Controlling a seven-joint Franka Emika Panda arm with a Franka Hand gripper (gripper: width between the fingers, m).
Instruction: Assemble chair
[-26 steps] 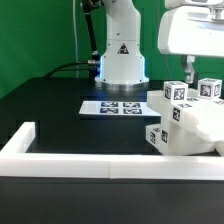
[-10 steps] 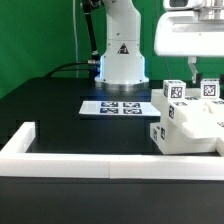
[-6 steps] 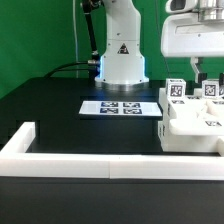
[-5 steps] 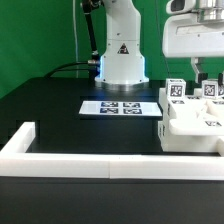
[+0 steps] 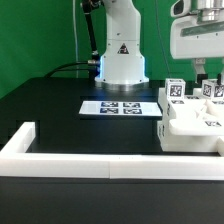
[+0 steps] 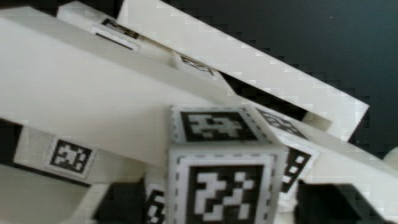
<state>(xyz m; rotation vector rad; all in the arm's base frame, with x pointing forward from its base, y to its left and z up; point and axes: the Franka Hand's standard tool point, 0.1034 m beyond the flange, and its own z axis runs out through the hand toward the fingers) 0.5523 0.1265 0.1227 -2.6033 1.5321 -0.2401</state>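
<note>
Positioned at the exterior view's right edge, the end effector (image 5: 206,68) hangs directly above the chair (image 5: 190,125), a small assembly of matte white blocky plastic parts bearing black-and-white square tags. Only the white housing and a short dark stub of finger show in the exterior view, and the wrist view shows no fingers at all, but the jaws stand about half open; I cannot tell whether they grip anything. No part appears to hang from it.

The chair sits on the black desk (image 5: 60,105) at the exterior view's right, just behind the long low white rail (image 5: 110,160) that borders the work area. Two square tagged legs (image 5: 174,92) stand upright from the main body, one of them just under the finger stub. In the wrist view a tagged square post (image 6: 228,160) fills the near field, with flat white slabs (image 6: 196,50) running diagonally behind it.

The deciding relation is vertical: the chair lies straight below the end effector, with the nearest leg's long axis upright and roughly in line with the fingers. In my judgement, any next approach is a short descent along that axis.

The marker board (image 5: 118,106) lies flat on the desk between the chair and the white robot base (image 5: 120,55), well clear of the work.
</note>
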